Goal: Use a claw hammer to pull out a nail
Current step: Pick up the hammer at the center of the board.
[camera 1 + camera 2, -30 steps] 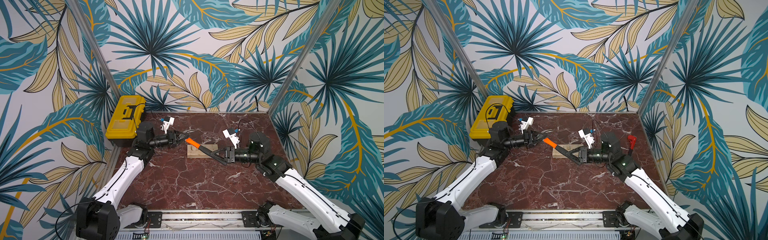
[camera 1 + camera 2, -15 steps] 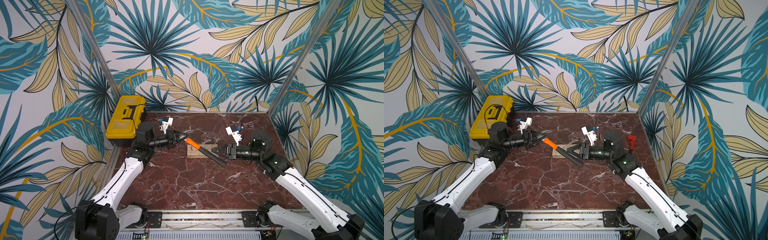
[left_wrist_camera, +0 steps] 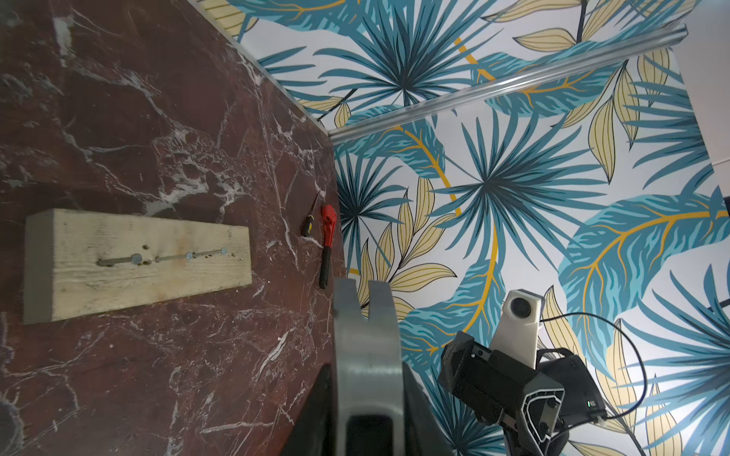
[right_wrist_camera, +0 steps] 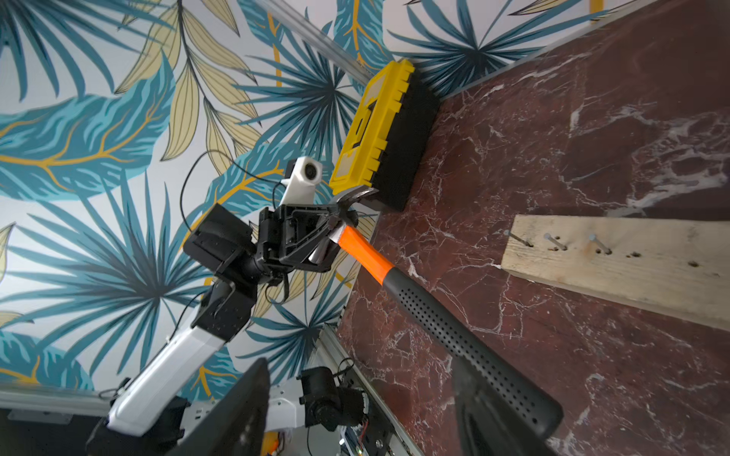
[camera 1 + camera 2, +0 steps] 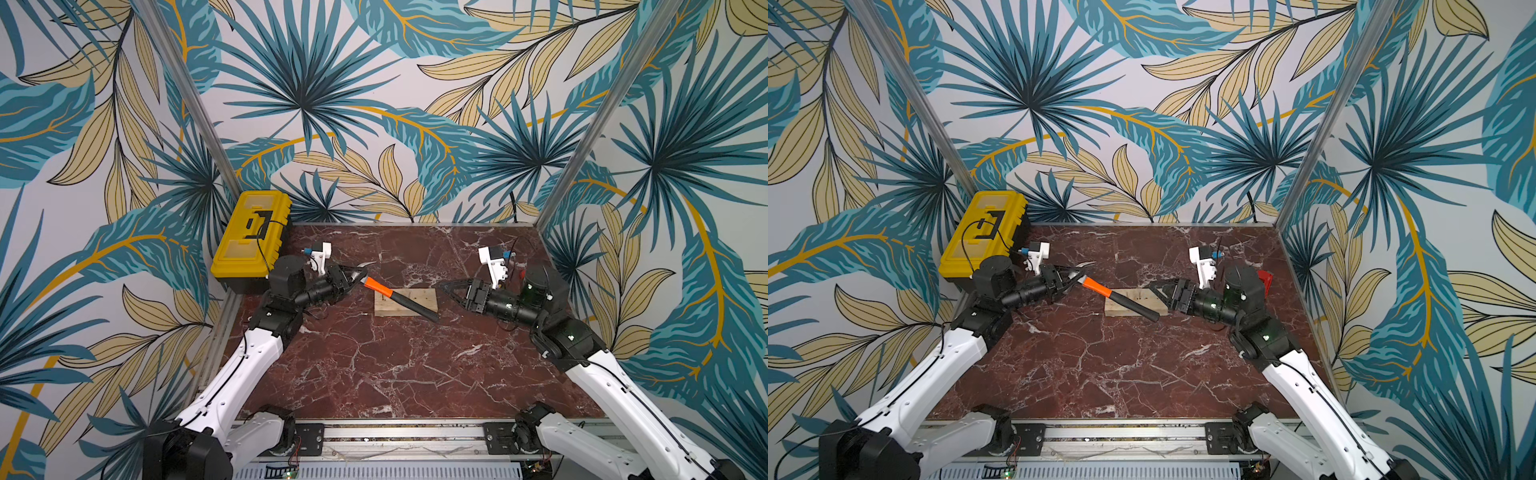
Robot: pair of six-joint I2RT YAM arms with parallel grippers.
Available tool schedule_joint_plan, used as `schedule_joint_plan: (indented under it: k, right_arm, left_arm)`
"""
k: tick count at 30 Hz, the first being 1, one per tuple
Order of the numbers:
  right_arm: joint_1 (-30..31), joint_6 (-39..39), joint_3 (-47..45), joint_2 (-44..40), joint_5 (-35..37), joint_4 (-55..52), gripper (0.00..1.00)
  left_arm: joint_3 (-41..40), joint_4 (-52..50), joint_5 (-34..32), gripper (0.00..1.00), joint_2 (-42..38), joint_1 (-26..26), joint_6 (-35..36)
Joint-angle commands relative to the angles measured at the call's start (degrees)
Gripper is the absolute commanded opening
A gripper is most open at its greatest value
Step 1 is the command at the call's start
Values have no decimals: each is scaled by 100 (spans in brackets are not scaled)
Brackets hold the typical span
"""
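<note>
Claw hammer (image 5: 405, 302): head clenched by left pincer (image 5: 356, 277), mid-frame; right pincer (image 5: 446, 287) released beside handle. Three nails (image 4: 553, 241) standing in wooden board (image 5: 419, 296); extraction not begun.

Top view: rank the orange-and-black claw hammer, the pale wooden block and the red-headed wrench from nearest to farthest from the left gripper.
1. Orange-and-black claw hammer: its steel head is in the left gripper's fingers.
2. Pale wooden block: middle of the scene, to that gripper's right.
3. Red-headed wrench: far right, behind the right arm.
</note>
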Motion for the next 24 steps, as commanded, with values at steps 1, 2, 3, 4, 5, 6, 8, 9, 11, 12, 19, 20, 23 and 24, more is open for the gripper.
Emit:
schedule_joint_plan:
  k: [1, 2, 3, 4, 5, 6, 8, 9, 11, 12, 19, 20, 23, 24]
  right_arm:
    - [-15, 414, -428, -158, 613, 289, 83]
    - [-14, 525, -528, -182, 655, 387, 82]
    - [-8, 671, -680, -218, 740, 564, 81]
    - [2, 830, -857, -271, 842, 804, 80]
    - [18, 976, -1026, -330, 965, 1045, 79]
    - [60, 1135, -1251, -381, 1171, 1361, 78]
    - [178, 1359, -1582, -432, 1465, 1941, 78]
    - [279, 1424, -1765, -439, 1672, 2302, 77]
    - [379, 1509, -1902, -333, 1756, 2714, 77]
    - [416, 1556, -1899, -224, 1749, 2826, 77]
    - [878, 1868, -2071, 770, 1703, 4968, 77]
    - [921, 1861, -2000, 883, 1687, 5063, 77]
    - [1046, 1867, -1881, 1166, 1770, 5446, 77]
    - [1049, 1885, -1862, 1218, 1778, 5551, 76]
  left_arm:
    - [-90, 838, -614, 0, -355, 23, -371]
    - [-152, 1000, -670, 0, -391, 23, -465]
    - [-194, 1121, -720, 0, -431, 23, -558]
    - [-222, 1204, -773, 0, -480, 16, -610]
    - [-240, 1230, -810, 0, -542, 6, -617]
    - [-261, 1231, -878, 0, -617, -10, -617]
    - [-320, 1252, -1025, 0, -767, -50, -646]
    - [-388, 1335, -1114, 0, -855, -73, -705]
    - [-526, 1583, -1221, 0, -1007, -114, -862]
    - [-560, 1619, -1270, 0, -1064, -152, -896]
    - [-683, 1822, -1763, 0, -1344, -571, -958]
    - [-692, 1860, -1818, 0, -1355, -625, -968]
    - [-718, 1986, -1911, 0, -1388, -715, -1013]
    - [-736, 2042, -1923, 0, -1401, -716, -1033]
